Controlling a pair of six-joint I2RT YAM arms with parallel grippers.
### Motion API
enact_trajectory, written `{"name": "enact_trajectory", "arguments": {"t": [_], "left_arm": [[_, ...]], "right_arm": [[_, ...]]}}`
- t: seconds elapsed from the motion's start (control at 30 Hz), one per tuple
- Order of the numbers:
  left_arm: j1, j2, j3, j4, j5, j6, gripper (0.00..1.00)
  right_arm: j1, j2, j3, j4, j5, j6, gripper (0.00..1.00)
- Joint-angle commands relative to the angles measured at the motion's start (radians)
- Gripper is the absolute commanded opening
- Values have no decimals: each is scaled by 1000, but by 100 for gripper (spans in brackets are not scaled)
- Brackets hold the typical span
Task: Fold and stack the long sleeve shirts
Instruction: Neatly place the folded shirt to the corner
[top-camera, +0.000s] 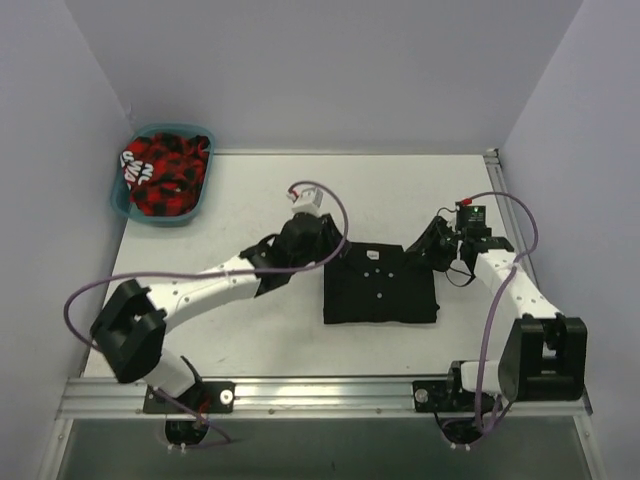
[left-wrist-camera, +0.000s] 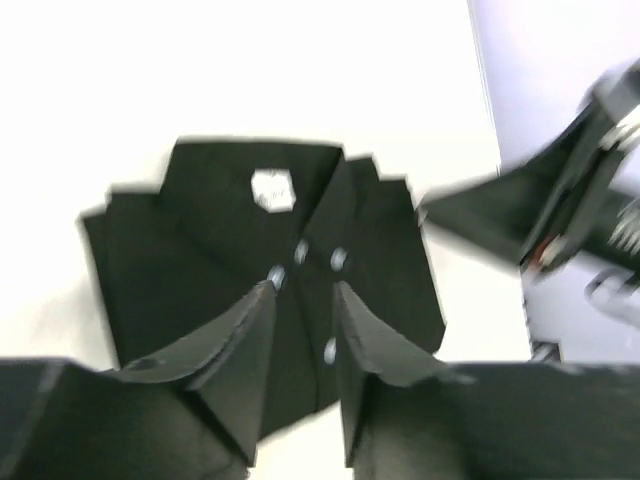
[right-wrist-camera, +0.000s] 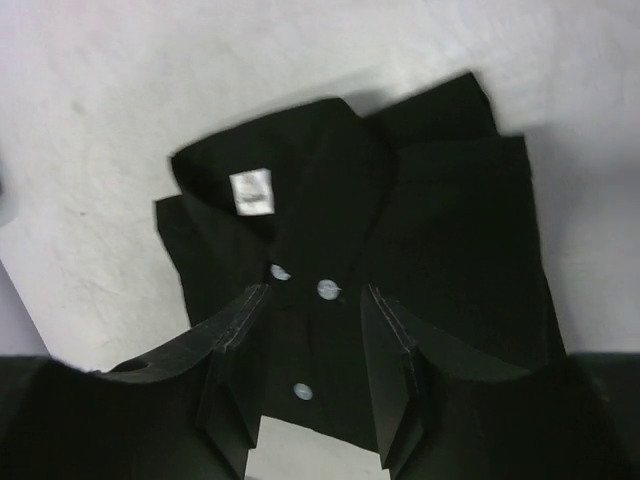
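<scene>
- While the folded black collared shirt (top-camera: 380, 285) lies flat on the white table (top-camera: 250, 200) between the two arms, the overhead view places the left gripper (top-camera: 333, 248) at its far-left corner and the right gripper (top-camera: 422, 250) at its far-right corner. Jaw spacing cannot be read from here.
- Same view: a teal basket (top-camera: 125, 205) stands at the table's far-left corner, well apart from the shirt, holding bunched red-and-black cloth (top-camera: 165, 175).
- Left wrist view, blurred: the left gripper (left-wrist-camera: 305, 290) has its fingers parted with nothing clamped, poised over the button placket. The collar and white neck label (left-wrist-camera: 272, 190) face up.
- Right wrist view: the right gripper (right-wrist-camera: 312, 298) is likewise spread and empty, above the pale buttons (right-wrist-camera: 328, 290). The folded layers sit slightly stepped at the edges.
- Risk, as judged: a fingertip lowered to the cloth could snag the collar or a loose layer on lifting away and pull the fold open.
- Risk: both arms crowd one small bundle, so crossing paths could bring them into contact.
- Risk: hauling the bunched cloth out could drag the basket.
</scene>
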Motion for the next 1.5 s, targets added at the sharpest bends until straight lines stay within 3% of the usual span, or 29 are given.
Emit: {"name": "enact_trajectory", "arguments": {"t": [0.0, 0.2, 0.43, 0.5, 0.57, 0.67, 0.7, 0.73, 0.8, 0.87, 0.97, 1.1, 1.27, 1.47], "left_arm": [[45, 184, 89, 32, 113, 75, 37], [115, 379, 56, 151, 168, -32, 29], [151, 387, -6, 164, 184, -49, 30], [151, 314, 3, 120, 164, -26, 33], [152, 253, 23, 58, 141, 20, 44], [163, 98, 74, -100, 72, 104, 62], [168, 67, 89, -165, 47, 126, 66], [187, 39, 100, -198, 42, 165, 78], [218, -22, 120, -311, 41, 205, 84], [276, -79, 135, -377, 53, 256, 91], [370, -158, 115, -473, 56, 328, 97], [494, -272, 33, -520, 47, 416, 97], [631, -383, -108, -505, 68, 460, 97], [691, -409, -141, -485, 95, 473, 97]], "right_arm": [[-28, 27, -60, 44, -81, 38, 39], [-117, 145, -148, 150, -110, 61, 31], [-123, 99, -153, 101, -61, 44, 25], [-123, 5, -157, 51, -24, 59, 26], [-123, -111, -180, 3, -12, 94, 28], [-108, -304, -263, -34, -10, 231, 40], [-82, -355, -293, -43, 0, 271, 60], [-62, -407, -342, -66, 14, 365, 70], [-8, -557, -386, -109, 87, 461, 88], [82, -694, -450, -166, 143, 605, 94], [190, -838, -545, -187, 220, 792, 95], [369, -903, -608, -198, 367, 953, 95], [669, -745, -619, -77, 604, 1092, 95], [813, -531, -654, 181, 776, 1222, 91]]}}
